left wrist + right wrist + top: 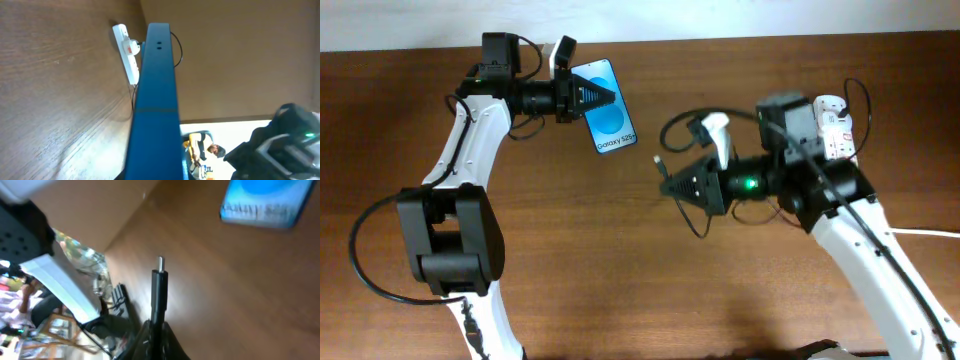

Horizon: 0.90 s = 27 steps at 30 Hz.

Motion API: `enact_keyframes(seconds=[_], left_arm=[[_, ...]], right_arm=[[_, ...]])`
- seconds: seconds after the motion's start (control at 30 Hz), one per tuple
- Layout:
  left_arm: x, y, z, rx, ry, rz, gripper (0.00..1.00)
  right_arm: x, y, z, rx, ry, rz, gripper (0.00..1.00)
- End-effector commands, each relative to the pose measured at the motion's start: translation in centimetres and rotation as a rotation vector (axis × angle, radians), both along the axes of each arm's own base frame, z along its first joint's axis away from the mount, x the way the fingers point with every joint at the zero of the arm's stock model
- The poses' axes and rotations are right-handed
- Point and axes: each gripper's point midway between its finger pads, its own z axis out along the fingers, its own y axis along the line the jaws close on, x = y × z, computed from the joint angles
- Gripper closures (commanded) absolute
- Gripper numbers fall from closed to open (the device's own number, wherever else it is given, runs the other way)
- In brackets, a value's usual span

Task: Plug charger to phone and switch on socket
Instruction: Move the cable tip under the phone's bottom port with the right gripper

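Fingers of the right gripper [157, 330] are closed almost fully on the charger [159, 287], pinching the lower end of its black plug so that the plug stands out of them with its small metal tip bare. Past that tip, toward one o'clock in the right wrist view, we see the phone [265, 202], well apart from the plug, with its blue screen and blurred dark lettering showing. Overhead, the plug points roughly toward ten o'clock from the gripper, and the charger's thin black cable loops away toward two o'clock above the right arm [840, 215]. The left gripper [595, 100] has its fingers closed on the phone's long side at ten o'clock, screen facing up; the phone hangs well above the tabletop [620, 280]. In the left wrist view the phone fills the middle as a blue bar seen edge-on, and beyond it, at eleven o'clock, lies the socket [126, 47], white with a red switch. Overhead, the socket sits at three o'clock on the tabletop, partly hidden behind the right arm.
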Motion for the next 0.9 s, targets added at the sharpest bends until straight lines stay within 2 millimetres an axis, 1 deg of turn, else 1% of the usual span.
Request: enact_keyframes(seconds=[0.0,0.07,0.1,0.17,0.2,0.27,0.3,0.33,0.4,0.47,0.57,0.63,0.73,0.77,0.87], left_arm=[[-0.6,0.0,1.5,-0.027,-0.026,-0.019,1.00],[-0.9,-0.1,1.3,-0.027,0.003,-0.022,1.00],[-1.0,-0.1,1.3,-0.026,0.009,-0.022,1.00],[-1.0,-0.1,1.3,-0.026,0.009,-0.022,1.00],[-0.9,-0.1,1.2,-0.019,0.008,-0.018,1.00],[0.1,0.6,-1.3,0.117,0.045,0.066,1.00],[-0.3,0.5,-1.4,0.115,0.042,0.054,1.00],[-0.8,0.2,-0.5,0.068,-0.007,0.012,1.00],[-1.6,-0.2,1.0,-0.018,-0.060,-0.046,1.00],[-2.0,-0.3,1.6,-0.053,-0.059,-0.064,1.00],[-2.1,-0.3,1.7,-0.063,-0.054,-0.069,1.00],[-2.2,-0.3,1.7,-0.063,-0.042,-0.069,1.00],[-2.2,-0.3,1.7,-0.065,-0.023,-0.066,1.00],[-2.2,-0.3,1.8,-0.070,0.005,-0.063,1.00],[-2.2,-0.3,1.8,-0.073,0.005,-0.065,1.00]], right_arm=[[1.0,0.8,-6.4,0.091,0.199,-0.157,0.96],[1.6,2.0,-8.7,0.129,0.211,-0.228,0.96],[2.3,3.2,-10.3,0.133,0.240,-0.262,0.96],[3.0,4.4,-10.5,0.203,0.269,-0.219,0.96],[3.2,5.0,-10.4,0.247,0.266,-0.176,0.96],[3.5,6.2,-9.9,0.323,0.246,-0.078,0.96],[3.8,6.3,-10.2,0.325,0.247,-0.075,0.96],[3.9,6.4,-10.2,0.325,0.249,-0.074,0.96],[3.9,6.8,-9.2,0.340,0.232,-0.035,0.96],[4.0,7.0,-8.6,0.351,0.231,-0.028,0.96],[4.1,7.1,-7.4,0.384,0.227,-0.023,0.96],[4.2,7.1,-7.6,0.381,0.230,-0.035,0.96],[4.7,7.0,-7.7,0.385,0.294,-0.078,0.96],[4.9,7.0,-8.0,0.379,0.339,-0.107,0.96],[5.0,7.0,-8.1,0.381,0.367,-0.125,0.96]])
